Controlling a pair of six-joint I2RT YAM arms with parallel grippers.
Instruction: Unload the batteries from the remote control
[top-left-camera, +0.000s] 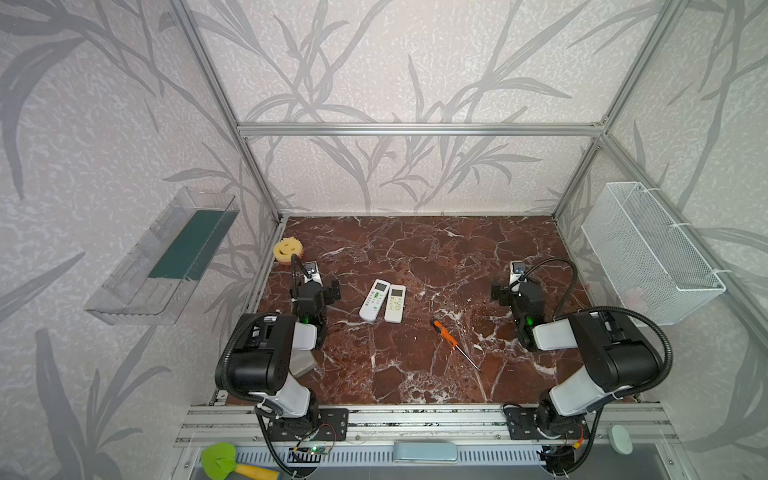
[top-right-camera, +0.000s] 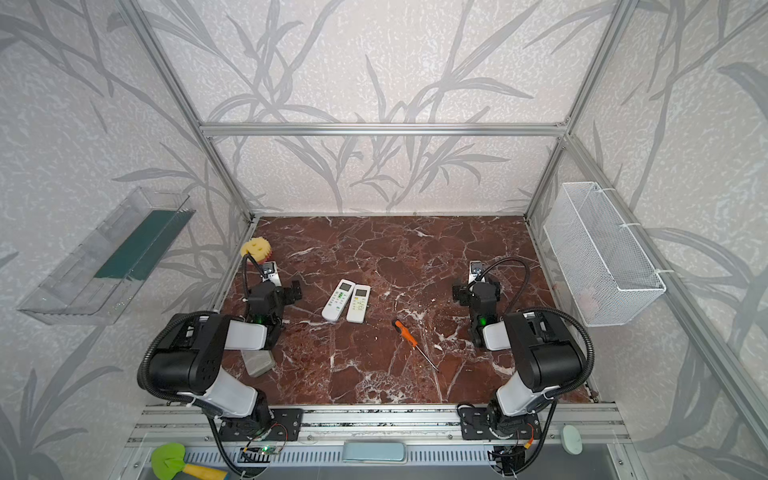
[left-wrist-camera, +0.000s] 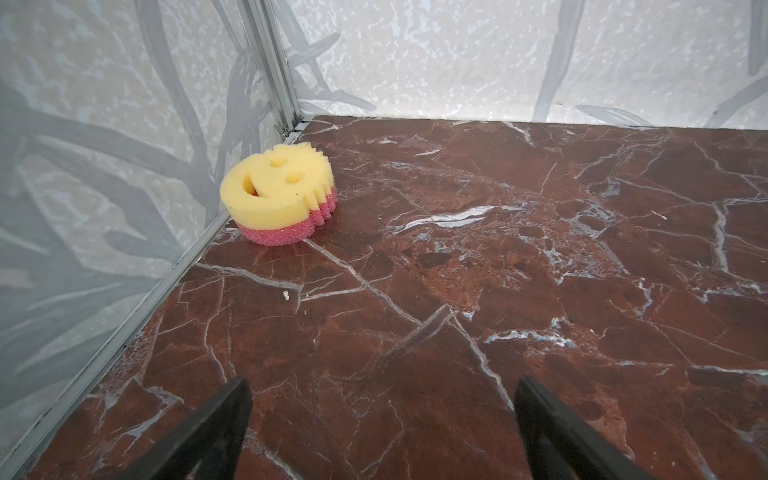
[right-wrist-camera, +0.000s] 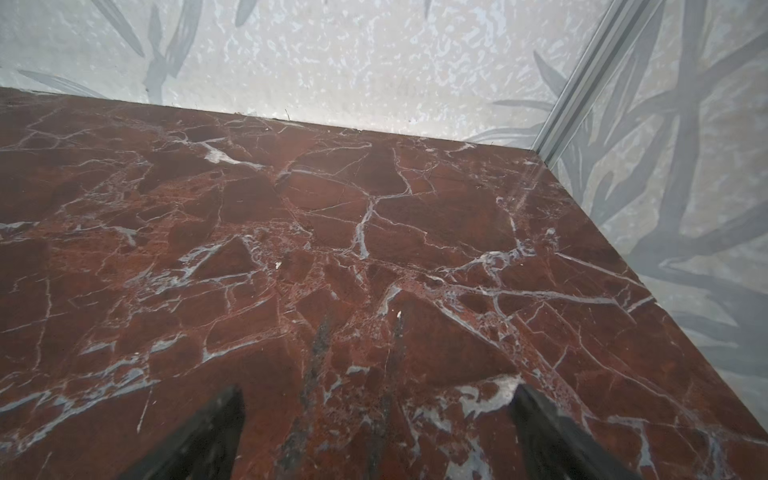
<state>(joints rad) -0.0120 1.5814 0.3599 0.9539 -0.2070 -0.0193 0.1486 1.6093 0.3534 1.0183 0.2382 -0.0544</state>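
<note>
So, both arms sit tucked at the sides of the marble worktop (top-left-camera: 415, 249). The left hand (left-wrist-camera: 382, 382) has its fingers spread wide with nothing between them, hovering close to the left rail. Ahead of it a yellow-and-pink smiley sponge (left-wrist-camera: 278, 191) sits right against that side wall, near the back corner. The right hand (right-wrist-camera: 378, 390) is just as wide and empty too, looking at bare marble that runs out to the back right corner.

In both top views a white remote (top-left-camera: 375, 300) and a second remote (top-left-camera: 395, 304) lie side by side, buttons up, screens toward the back wall, a bit left of centre. They're just about touching. The batteries can't be seen from here.

An orange-handled screwdriver (top-left-camera: 446, 336) lies diagonally nearer the front, apart from the remotes, its tip pointing front-right. There's a wide stretch of open marble behind the remotes, and decent gaps between them and either arm. A wire basket (top-left-camera: 648, 249) hangs on the right wall.
</note>
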